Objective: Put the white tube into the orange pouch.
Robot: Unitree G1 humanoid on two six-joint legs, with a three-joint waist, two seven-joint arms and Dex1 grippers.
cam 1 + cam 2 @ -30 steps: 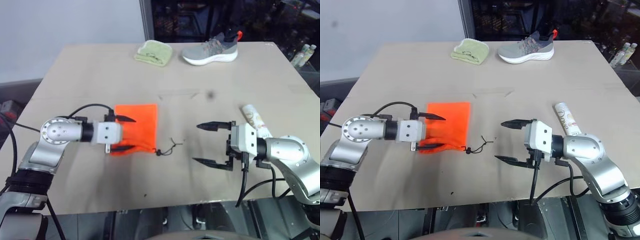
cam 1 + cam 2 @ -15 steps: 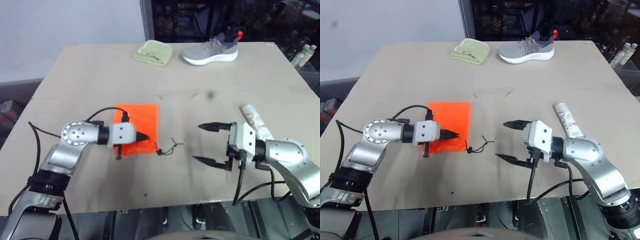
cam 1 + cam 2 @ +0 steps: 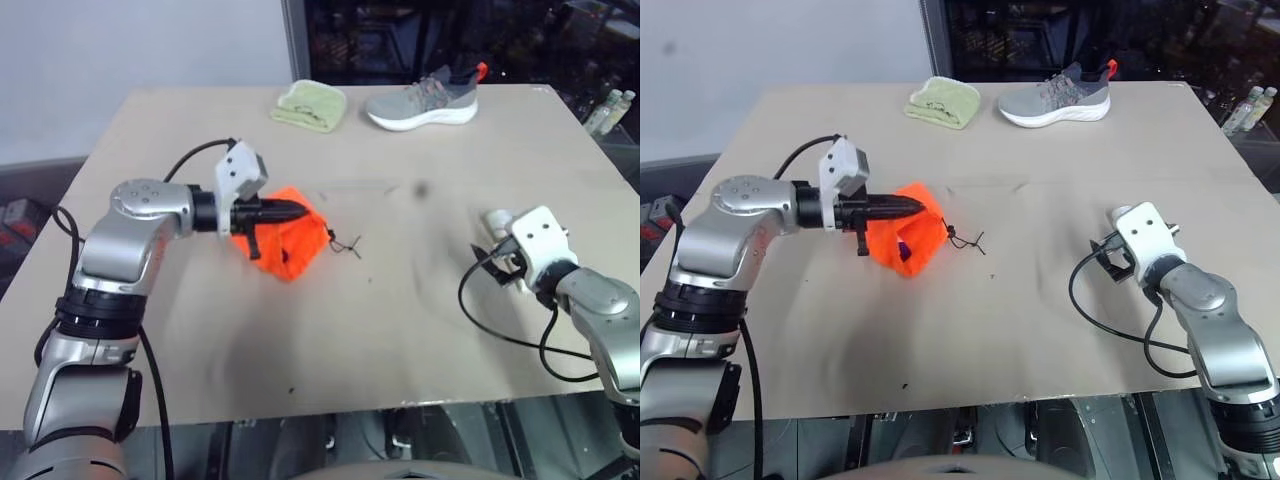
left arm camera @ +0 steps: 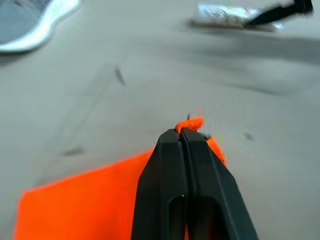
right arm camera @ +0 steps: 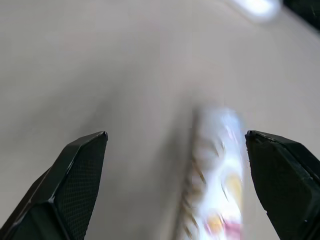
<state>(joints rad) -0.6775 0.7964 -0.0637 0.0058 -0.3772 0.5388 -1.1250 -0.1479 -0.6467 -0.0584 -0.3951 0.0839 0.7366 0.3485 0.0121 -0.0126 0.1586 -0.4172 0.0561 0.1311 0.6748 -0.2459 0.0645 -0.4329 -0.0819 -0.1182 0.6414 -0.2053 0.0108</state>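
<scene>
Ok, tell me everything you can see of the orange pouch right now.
The orange pouch is bright orange fabric, bunched rather than flat. The left gripper is shut on its upper edge and holds that part raised, while its lower part seems to rest on the table. A thin dark drawstring cord trails from its right side onto the tabletop.

The white tube (image 5: pixel 217 175) appears blurred in the right wrist view, its print unreadable and its near end cut off by the picture's edge. In the head views, the right gripper's (image 3: pixel 1110 262) white housing hides most of the tube. The left gripper's (image 4: pixel 182 132) closed fingers cover the part of the orange pouch (image 3: pixel 285 245) they pinch. Small bottles (image 3: pixel 608 108) at the far right edge are too small to identify.
</scene>
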